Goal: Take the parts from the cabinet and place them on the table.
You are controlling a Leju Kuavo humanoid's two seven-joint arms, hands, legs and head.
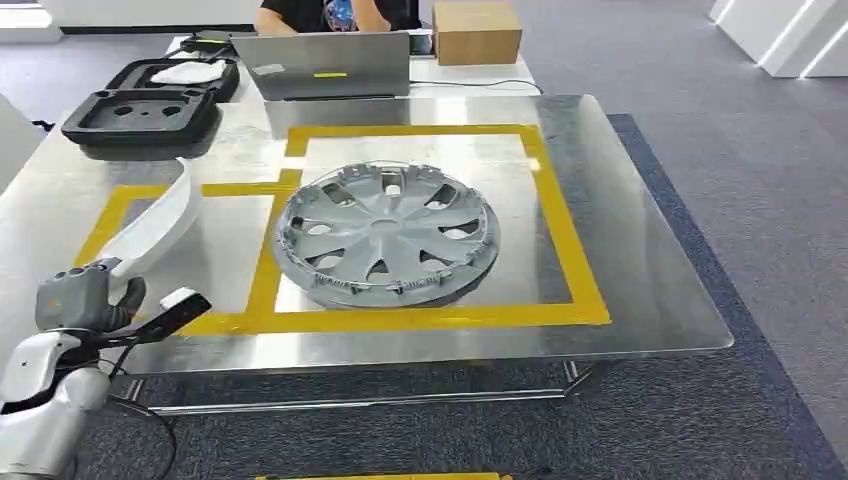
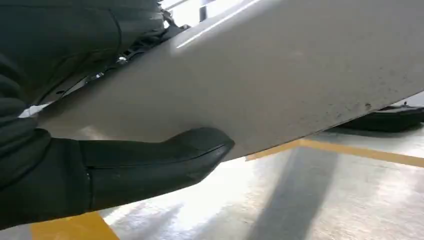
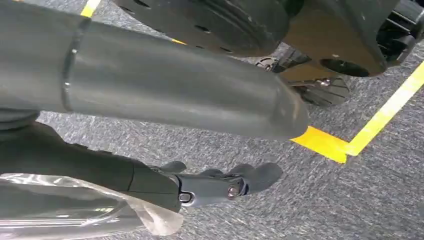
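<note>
A long, curved white trim part (image 1: 160, 220) reaches over the left side of the metal table (image 1: 640, 270). My left hand (image 1: 85, 295) grips its near end at the table's front left corner. Up close, the dark thumb (image 2: 150, 160) presses under the white part (image 2: 280, 75), which hangs a little above the tabletop (image 2: 300, 200). A grey wheel cover (image 1: 388, 232) lies flat inside the large yellow tape square (image 1: 560, 230). My right hand (image 3: 200, 185) hangs over grey carpet, its fingers stretched out and holding nothing.
At the table's far end stand a grey laptop (image 1: 330, 65), a cardboard box (image 1: 476, 32) and an open black foam case (image 1: 150, 110); a person (image 1: 330, 12) sits behind them. A smaller yellow tape box (image 1: 120, 205) marks the left side. Yellow floor tape (image 3: 380, 120) crosses the carpet.
</note>
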